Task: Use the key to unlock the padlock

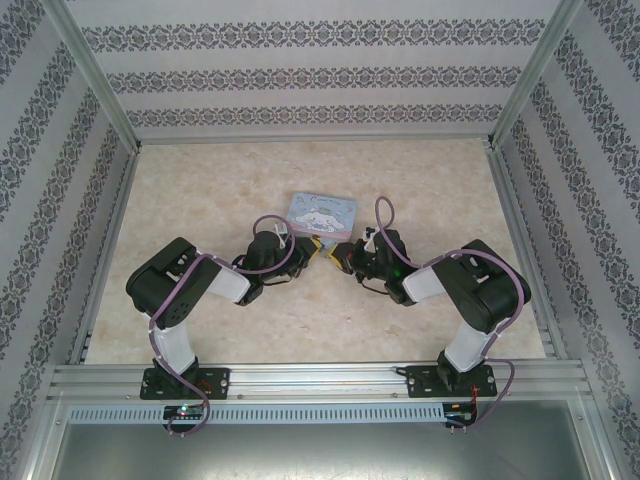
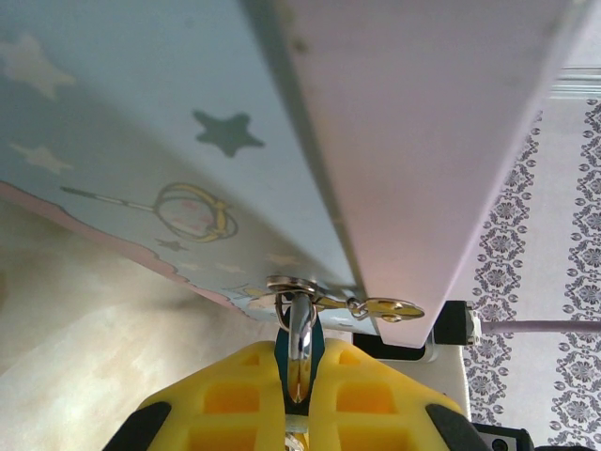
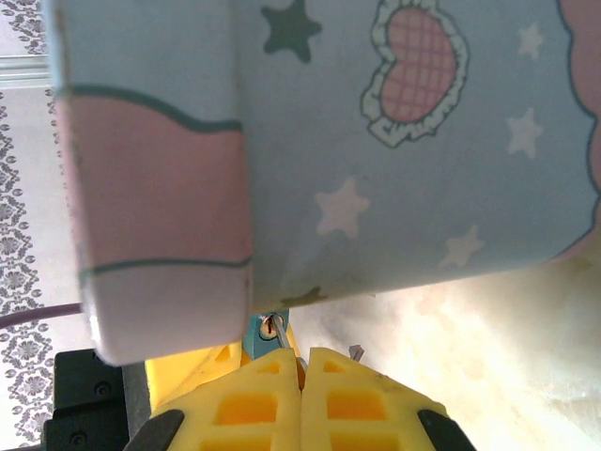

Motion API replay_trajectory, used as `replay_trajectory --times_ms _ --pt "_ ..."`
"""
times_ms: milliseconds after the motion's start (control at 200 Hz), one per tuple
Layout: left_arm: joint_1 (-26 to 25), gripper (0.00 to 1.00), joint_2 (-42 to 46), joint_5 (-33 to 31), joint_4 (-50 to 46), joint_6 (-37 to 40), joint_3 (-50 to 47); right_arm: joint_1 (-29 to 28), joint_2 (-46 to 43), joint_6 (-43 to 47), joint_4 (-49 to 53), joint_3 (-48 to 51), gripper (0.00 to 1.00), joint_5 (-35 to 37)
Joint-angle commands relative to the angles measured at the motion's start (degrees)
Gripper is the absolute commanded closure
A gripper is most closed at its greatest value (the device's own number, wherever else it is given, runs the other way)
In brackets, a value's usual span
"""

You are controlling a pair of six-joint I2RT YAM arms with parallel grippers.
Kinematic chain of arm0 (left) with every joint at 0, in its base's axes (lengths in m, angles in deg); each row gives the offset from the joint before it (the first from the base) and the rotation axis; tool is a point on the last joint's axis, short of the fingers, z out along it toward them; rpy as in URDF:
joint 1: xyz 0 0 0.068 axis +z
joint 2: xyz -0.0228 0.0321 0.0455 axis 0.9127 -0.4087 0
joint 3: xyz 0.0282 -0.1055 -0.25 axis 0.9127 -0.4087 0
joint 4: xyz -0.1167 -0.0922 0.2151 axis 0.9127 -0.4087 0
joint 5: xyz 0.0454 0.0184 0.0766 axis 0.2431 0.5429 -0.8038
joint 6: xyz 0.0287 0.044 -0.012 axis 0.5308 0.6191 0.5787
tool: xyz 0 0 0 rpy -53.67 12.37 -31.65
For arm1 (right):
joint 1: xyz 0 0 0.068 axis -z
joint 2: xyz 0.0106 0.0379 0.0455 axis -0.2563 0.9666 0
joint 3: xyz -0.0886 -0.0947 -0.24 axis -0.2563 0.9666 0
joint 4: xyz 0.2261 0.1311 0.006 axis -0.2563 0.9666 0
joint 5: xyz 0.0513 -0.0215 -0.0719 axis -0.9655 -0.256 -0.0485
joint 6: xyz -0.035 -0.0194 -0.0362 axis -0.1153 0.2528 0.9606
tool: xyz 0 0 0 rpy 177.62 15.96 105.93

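The tiny teal padlock [image 2: 316, 340] hangs by its silvery shackle [image 2: 299, 329] from a metal ring on the tin box [image 2: 141, 113]. My left gripper [image 2: 302, 355] is shut on the padlock body, just below the box's edge. In the right wrist view the padlock [image 3: 255, 331] shows its keyhole, and the thin silvery key [image 3: 285, 338] slants up to it with its tip at the hole. My right gripper [image 3: 301, 359] is shut on the key. How deep the key sits I cannot tell. From above, the left gripper [image 1: 314, 247] and right gripper [image 1: 340, 256] meet at the box's near edge.
The pastel-blue cartoon tin box [image 1: 322, 211] lies mid-table and looms close over both wrist cameras [image 3: 423, 188]. A small gold piece on a chain link [image 2: 390, 307] hangs beside the ring. A second metal tip [image 3: 355, 352] pokes out by the right fingers. Patterned walls enclose the table.
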State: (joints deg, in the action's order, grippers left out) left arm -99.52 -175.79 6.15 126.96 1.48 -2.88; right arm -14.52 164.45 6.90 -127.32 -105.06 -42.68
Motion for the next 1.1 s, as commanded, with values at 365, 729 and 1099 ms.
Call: replay_trajectory --times_ms 365,729,1099 --pt "-2.1 1.00 0.8 0.3 8.7 -4.3 0.6 0.0 1.0 -0.6 -2.4 -2.3 1.00 1.1" --pt "-3.4 1.00 -0.5 0.3 12.2 -7.6 1.8 0.3 2.4 -3.7 -6.6 -2.6 1.00 1.4" --pt "-3.5 1.00 0.2 0.6 10.3 -6.3 1.4 3.8 2.0 -4.1 -7.1 -2.6 1.00 -1.5"
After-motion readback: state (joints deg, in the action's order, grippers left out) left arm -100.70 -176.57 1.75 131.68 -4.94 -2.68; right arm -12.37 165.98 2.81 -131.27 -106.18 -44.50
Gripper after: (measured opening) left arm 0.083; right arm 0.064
